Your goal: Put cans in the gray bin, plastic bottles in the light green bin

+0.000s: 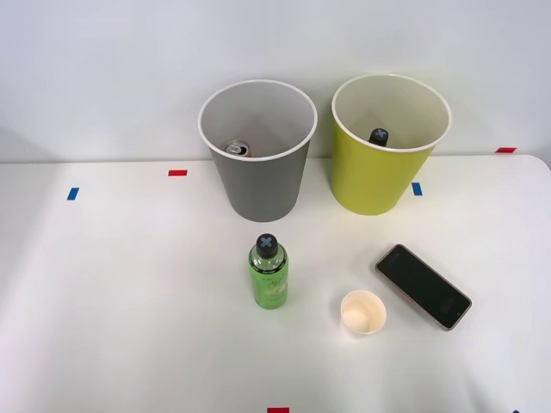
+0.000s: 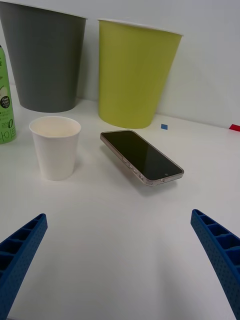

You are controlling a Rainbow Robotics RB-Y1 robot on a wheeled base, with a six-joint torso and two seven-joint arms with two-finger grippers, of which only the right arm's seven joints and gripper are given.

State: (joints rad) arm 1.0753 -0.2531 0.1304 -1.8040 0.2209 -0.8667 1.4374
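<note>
A green plastic bottle (image 1: 269, 274) with an X-marked black cap stands upright on the white table, in front of the gray bin (image 1: 258, 168); its edge shows in the wrist view (image 2: 6, 100). A can (image 1: 238, 149) lies inside the gray bin (image 2: 45, 60), only its silver top seen. Another bottle's black cap (image 1: 379, 136) shows inside the light green bin (image 1: 379, 163) (image 2: 134, 75). My right gripper (image 2: 120, 260) is open, low over the table's near right part, its blue fingers (image 2: 22, 250) wide apart with nothing between them.
A white paper cup (image 1: 363, 311) (image 2: 55, 147) stands right of the bottle. A black phone (image 1: 423, 286) (image 2: 141, 156) lies flat beyond it. Red and blue tape marks (image 1: 177, 172) dot the table. A wall rises just behind the bins.
</note>
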